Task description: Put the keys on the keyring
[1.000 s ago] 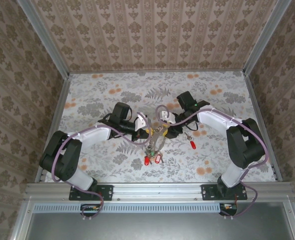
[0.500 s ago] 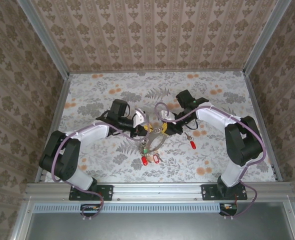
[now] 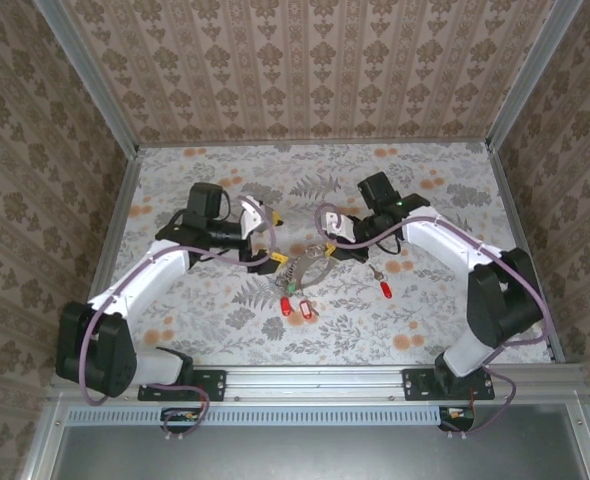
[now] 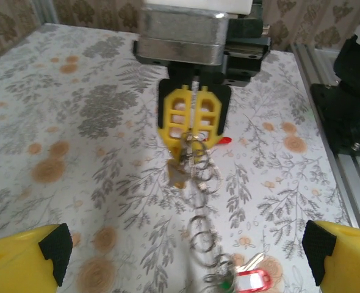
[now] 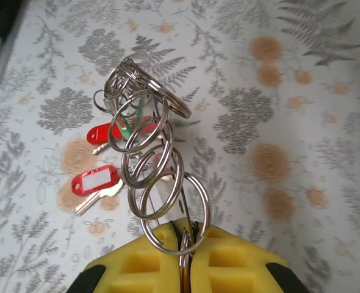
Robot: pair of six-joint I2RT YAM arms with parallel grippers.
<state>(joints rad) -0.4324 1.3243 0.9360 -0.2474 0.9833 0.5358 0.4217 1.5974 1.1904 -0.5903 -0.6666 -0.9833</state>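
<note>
The keyring [image 5: 165,183] is a chain of linked silver rings. My right gripper [image 5: 186,259] is shut on its top ring, with the yellow pads [image 4: 194,116] pressed together. The chain [image 3: 309,270] slants down to the table. At its low end lie two red-tagged keys [image 3: 295,306], one of them [image 5: 94,181] flat beside the rings, with a green tag [image 5: 129,130] among them. My left gripper [image 3: 273,238] stands open to the left of the chain, touching nothing. Its fingertips [image 4: 27,256] sit wide apart on either side of the lower rings [image 4: 203,235].
Another red-tagged key [image 3: 383,290] lies on the floral tabletop right of the chain. Patterned walls with metal rails [image 3: 115,230] enclose the table. Both arm bases sit on the front rail [image 3: 315,378].
My left gripper has opened, let go of the rings and pulled back to the left. My right gripper has shut on the top ring. The chain and red keys shifted slightly.
</note>
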